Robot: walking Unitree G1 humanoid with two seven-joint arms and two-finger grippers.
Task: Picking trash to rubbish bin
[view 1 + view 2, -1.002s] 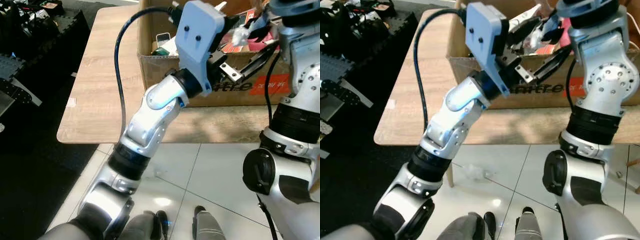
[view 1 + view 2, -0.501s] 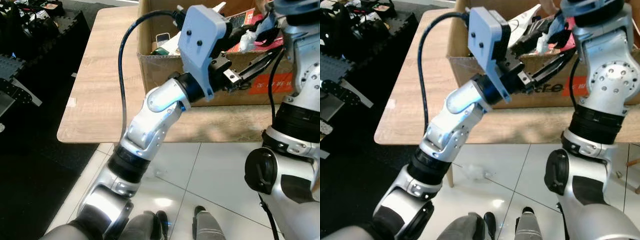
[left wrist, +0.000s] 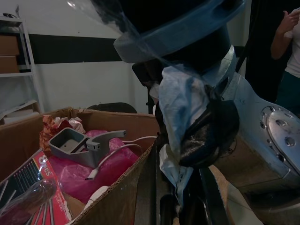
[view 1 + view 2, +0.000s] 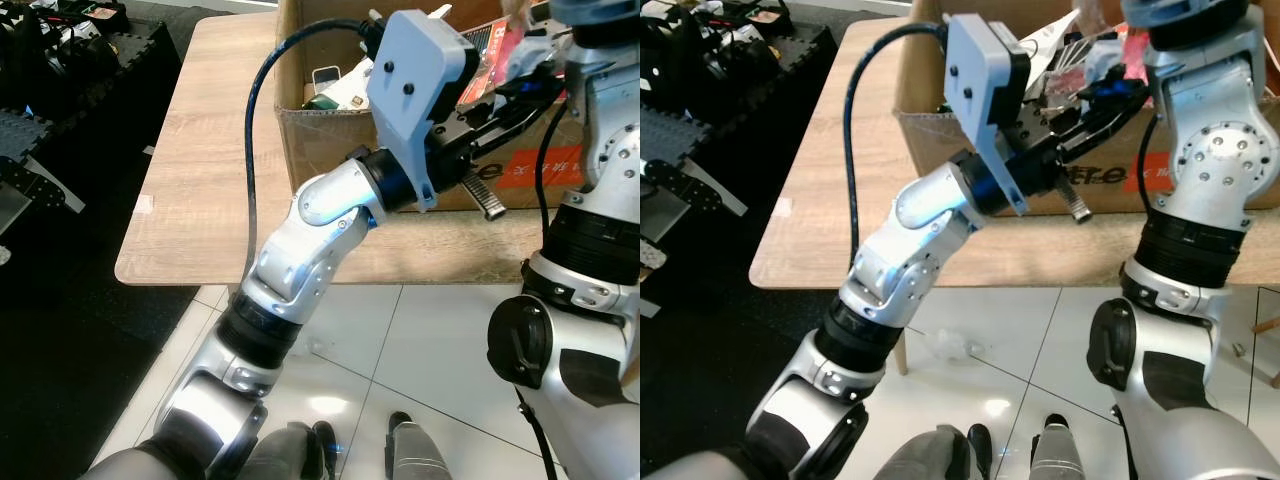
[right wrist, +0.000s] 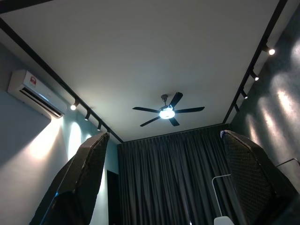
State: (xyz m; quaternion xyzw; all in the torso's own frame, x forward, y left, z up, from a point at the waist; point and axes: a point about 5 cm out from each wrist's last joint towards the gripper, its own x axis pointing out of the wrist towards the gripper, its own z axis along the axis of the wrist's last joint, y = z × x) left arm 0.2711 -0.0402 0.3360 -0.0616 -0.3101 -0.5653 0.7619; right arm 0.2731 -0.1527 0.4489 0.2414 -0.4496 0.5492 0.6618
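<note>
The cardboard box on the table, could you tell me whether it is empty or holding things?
Holding things: the box contains pink plastic, a grey part and a white cable.

Cardboard box [image 4: 320, 140] front: partial "tt", rest unreadable.

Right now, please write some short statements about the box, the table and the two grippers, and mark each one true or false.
1. The cardboard box stands on the wooden table. True.
2. The right gripper has its fingers shut tight. False: they stand wide apart, pointing at a ceiling fan.
3. The left gripper holds a crumpled wrapper beside the box. True.
4. The box is empty. False: it holds pink plastic, a grey part and other trash.
5. The table stands on carpet. False: white floor tiles lie below its edge.
</note>
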